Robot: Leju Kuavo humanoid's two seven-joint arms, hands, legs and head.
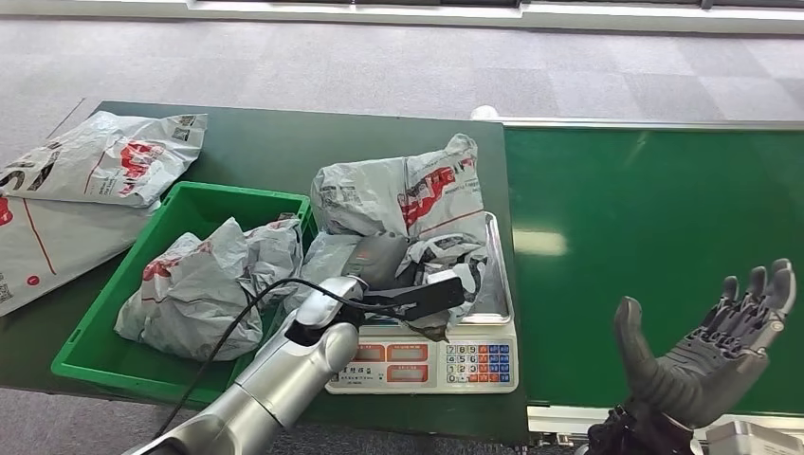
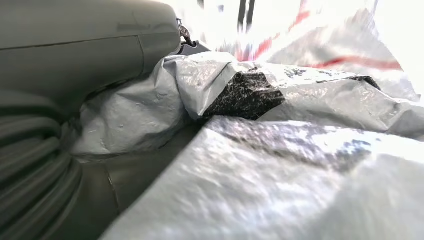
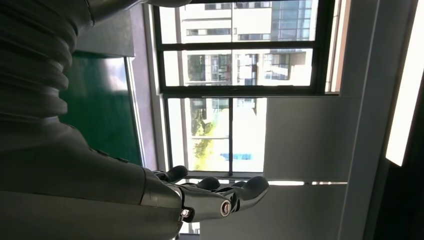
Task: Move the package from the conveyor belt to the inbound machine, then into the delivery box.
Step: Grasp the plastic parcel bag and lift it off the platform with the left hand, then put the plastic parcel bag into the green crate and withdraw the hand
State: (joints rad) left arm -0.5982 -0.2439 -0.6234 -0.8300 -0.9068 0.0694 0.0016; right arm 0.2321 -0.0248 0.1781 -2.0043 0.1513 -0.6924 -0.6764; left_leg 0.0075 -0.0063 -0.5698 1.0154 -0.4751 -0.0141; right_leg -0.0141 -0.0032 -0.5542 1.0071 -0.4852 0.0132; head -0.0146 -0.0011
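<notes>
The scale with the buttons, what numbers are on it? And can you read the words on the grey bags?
"7 8 9", "4 5 6", "1 2 3": white number keys on the scale.
Orange display windows and small print on the scale: too small to read.
Red logo on the package on the scale: crumpled, unreadable.
Red print and labels on the flat packages at the table's left: too blurred to read.

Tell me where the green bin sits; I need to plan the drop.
In the head view, the green bin sits left of the scale on the dark green table, already holding a crumpled grey package.

Crumpled grey package (image 1: 403, 204) lies on the scale (image 1: 474, 365), seemingly gripped.
</notes>
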